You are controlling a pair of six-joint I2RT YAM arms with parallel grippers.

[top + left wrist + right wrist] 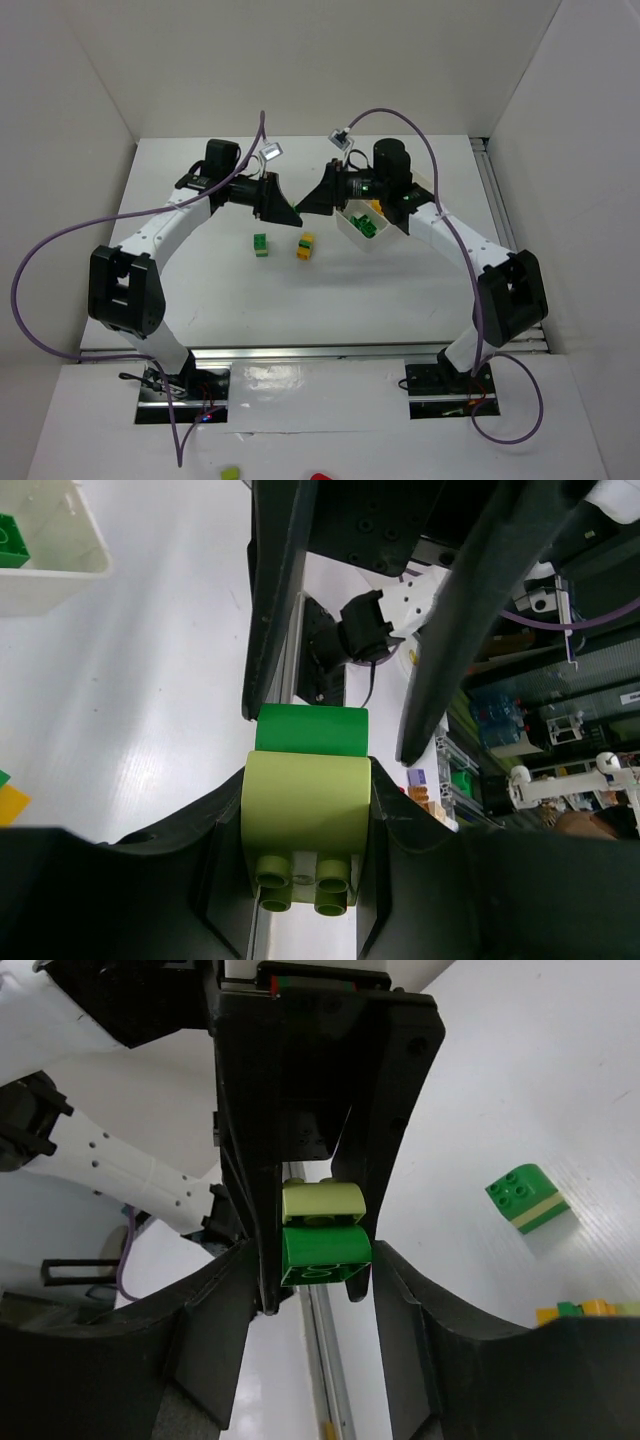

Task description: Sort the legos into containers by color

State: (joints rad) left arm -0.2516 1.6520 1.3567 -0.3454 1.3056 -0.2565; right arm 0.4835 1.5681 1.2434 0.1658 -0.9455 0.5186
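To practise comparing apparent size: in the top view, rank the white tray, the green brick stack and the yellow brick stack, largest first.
1. white tray, clearly largest.
2 and 3. green brick stack and yellow brick stack: they look alike, so no ranking.

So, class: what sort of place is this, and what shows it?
Probably a robotics lab test cell: two arms bolted to a white-walled table, loose purple cables, and equipment racks behind in the left wrist view.

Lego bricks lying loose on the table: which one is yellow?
The small yellow plastic brick, the one lying nearer the white plastic tray; the small green plastic brick beside it lies farther from the tray.
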